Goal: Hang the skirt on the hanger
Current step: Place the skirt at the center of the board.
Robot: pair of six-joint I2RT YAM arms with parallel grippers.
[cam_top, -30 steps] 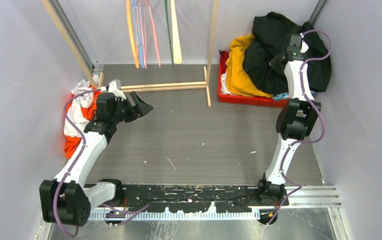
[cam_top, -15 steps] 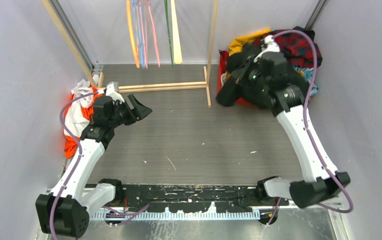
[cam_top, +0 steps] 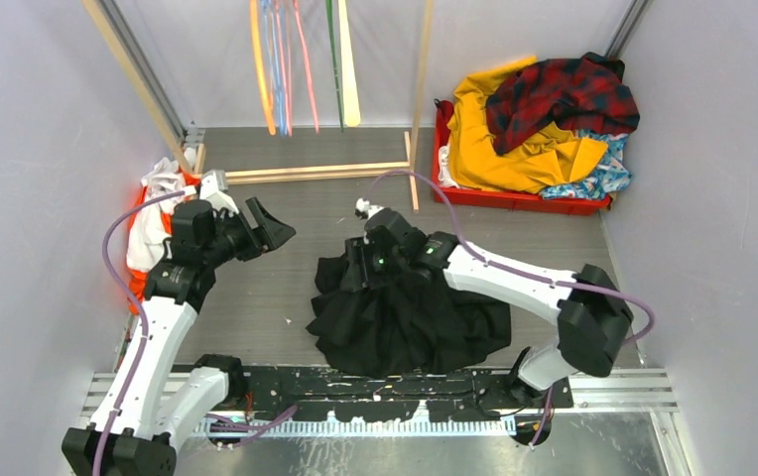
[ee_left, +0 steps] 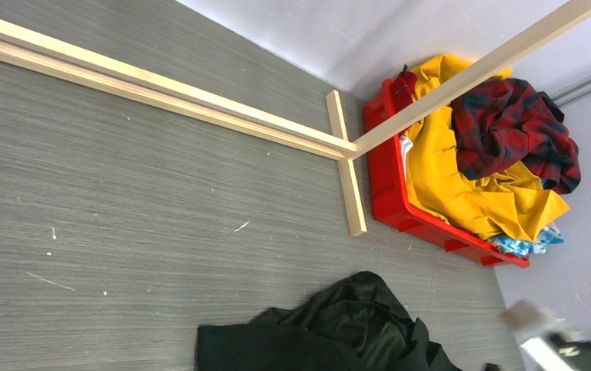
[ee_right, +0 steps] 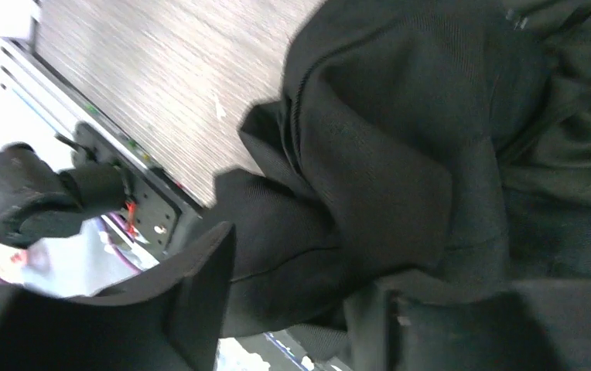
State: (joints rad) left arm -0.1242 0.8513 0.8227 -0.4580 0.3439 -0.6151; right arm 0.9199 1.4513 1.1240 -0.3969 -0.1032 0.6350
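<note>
Grey wood-grain tabletop (cam_top: 256, 327) — a pale wooden rack frame (cam_top: 315, 172) stands at its far end, with plain lilac-white walls (cam_top: 38, 149) behind and beside the frame.

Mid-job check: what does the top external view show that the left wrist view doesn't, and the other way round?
Only top external: the left arm, the hangers at the back, a white-and-orange clothes pile at far left. Only left wrist: nothing extra, just a lower angle. Both: the black skirt on the table, the rack base, and the red bin holding a yellow garment, a plaid garment and a blue patterned cloth peeking out beneath them.
</note>
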